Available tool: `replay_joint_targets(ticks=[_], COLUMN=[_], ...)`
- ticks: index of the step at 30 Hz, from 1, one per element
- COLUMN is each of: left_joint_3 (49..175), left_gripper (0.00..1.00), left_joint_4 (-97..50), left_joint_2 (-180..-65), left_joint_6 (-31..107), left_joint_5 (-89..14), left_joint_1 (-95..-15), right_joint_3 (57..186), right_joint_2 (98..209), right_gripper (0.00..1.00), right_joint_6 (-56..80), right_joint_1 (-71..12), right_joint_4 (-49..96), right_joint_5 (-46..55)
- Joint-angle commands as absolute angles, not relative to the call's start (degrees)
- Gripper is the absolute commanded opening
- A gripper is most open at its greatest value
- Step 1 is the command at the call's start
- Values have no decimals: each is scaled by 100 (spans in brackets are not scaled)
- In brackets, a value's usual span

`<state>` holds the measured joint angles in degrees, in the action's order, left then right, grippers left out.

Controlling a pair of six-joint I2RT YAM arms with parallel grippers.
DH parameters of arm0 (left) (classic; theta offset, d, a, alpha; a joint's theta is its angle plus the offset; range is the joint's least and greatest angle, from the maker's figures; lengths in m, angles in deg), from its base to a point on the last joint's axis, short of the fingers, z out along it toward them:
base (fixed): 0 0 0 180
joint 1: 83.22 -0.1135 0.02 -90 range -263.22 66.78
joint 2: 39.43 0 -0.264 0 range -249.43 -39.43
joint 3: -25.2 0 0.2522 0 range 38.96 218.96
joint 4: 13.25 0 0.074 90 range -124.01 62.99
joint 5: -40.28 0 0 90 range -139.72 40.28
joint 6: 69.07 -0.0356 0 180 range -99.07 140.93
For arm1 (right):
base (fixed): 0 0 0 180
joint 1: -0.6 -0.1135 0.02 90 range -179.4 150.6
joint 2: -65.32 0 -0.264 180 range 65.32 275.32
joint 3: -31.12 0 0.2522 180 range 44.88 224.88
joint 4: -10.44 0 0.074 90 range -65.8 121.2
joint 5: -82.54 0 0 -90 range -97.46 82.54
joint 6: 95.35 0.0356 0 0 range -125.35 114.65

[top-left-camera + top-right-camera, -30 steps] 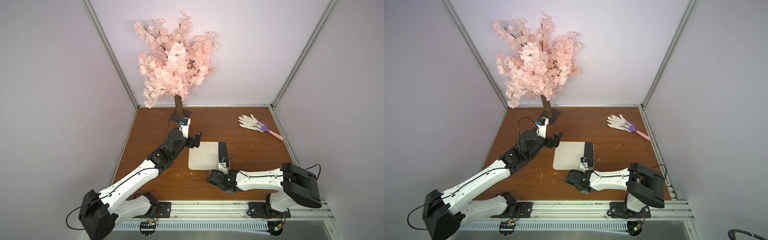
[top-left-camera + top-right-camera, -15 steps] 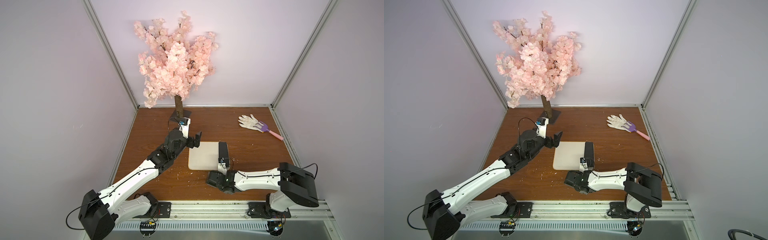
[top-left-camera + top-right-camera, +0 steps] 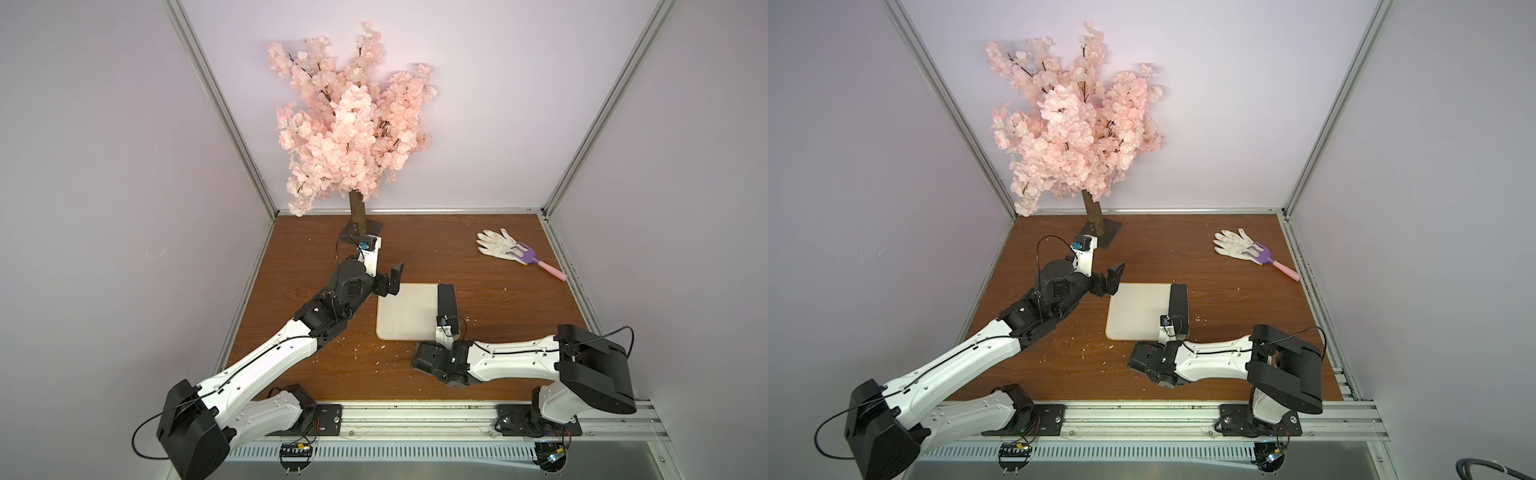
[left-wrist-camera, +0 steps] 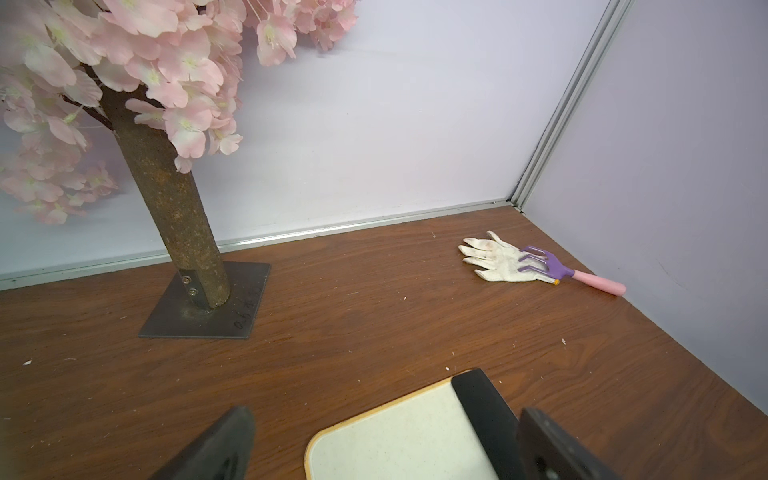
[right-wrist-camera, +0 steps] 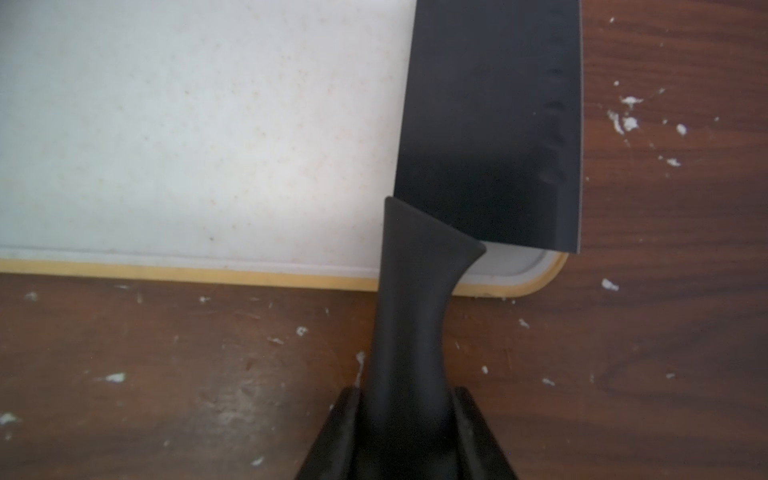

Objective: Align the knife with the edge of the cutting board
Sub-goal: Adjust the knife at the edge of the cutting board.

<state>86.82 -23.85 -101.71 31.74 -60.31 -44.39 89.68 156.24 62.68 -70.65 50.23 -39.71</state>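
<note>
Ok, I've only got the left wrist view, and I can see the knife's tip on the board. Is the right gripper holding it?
Observer: Yes, the right gripper is shut on the handle of the knife.
Operator: Where's that handle sitting?
Observer: It sticks out past the robot-side rim of the cutting board, over the table.
Operator: And the blade's long side?
Observer: It runs along the board's side rim, just overhanging it.
</note>
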Motion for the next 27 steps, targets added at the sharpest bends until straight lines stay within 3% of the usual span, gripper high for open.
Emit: replay_joint_targets(ticks=[1, 27], left_joint_3=[8621, 8657], left_gripper=[100, 100], left_joint_4=[-2242, -2287], left_joint_2=[-10053, -10132], left_joint_6=[3104, 3077], left_joint_5=[-6086, -6209], left_joint_1=[-4376, -4367], right_joint_3=[9155, 9041], right_joint_2=[15664, 15333], right_gripper=[32, 62], right_joint_6=[6361, 6130], right_joint_1=[-7084, -7077], right_joint_4=[5058, 4790], right_joint_5=[-4279, -4343])
